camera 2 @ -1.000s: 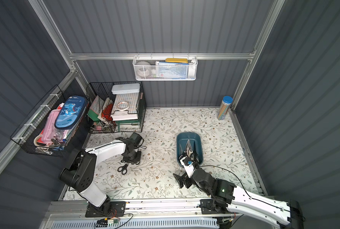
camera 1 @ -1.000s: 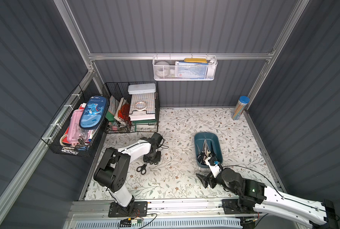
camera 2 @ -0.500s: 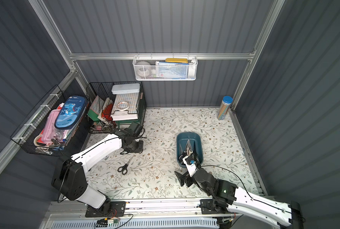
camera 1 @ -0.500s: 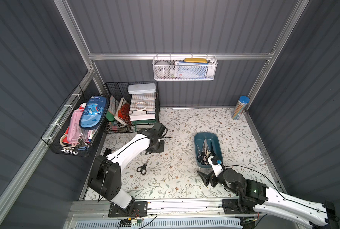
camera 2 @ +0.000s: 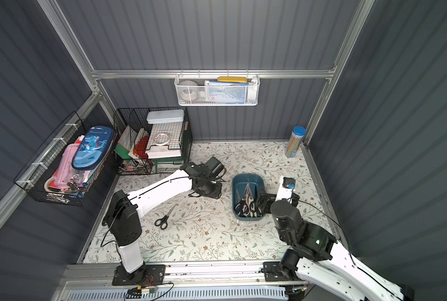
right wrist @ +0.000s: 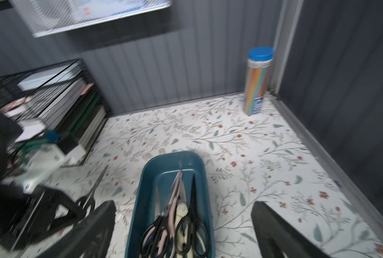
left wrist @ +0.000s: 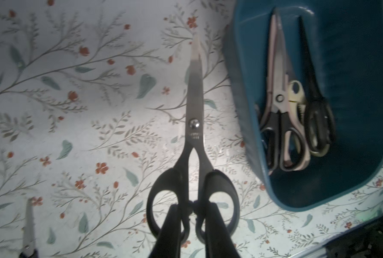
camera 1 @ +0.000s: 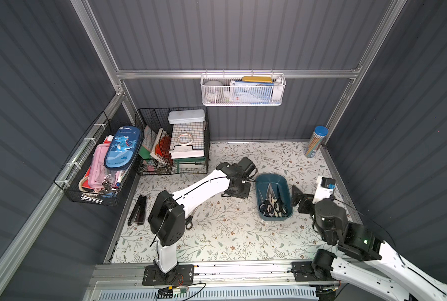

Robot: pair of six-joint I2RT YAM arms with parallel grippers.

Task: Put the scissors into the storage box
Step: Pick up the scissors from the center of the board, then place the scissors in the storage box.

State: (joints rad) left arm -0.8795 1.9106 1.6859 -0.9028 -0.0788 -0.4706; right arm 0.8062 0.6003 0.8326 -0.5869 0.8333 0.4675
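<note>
— Where did the two top views sit?
— High above the worktop's (camera 1: 230,234) front edge, looking down toward its back edge, far off.
— And the wrist cameras?
— Left looked straight down, close over scissors (left wrist: 195,125). Right looked low toward the back right corner. All four shared the storage box (camera 1: 270,179).

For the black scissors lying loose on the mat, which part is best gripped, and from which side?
Probably the handles of the scissors, where the two loops meet, from straight above with jaws across them. They lie flat and closed; the handles look thickest, while the blades hug the mat.
</note>
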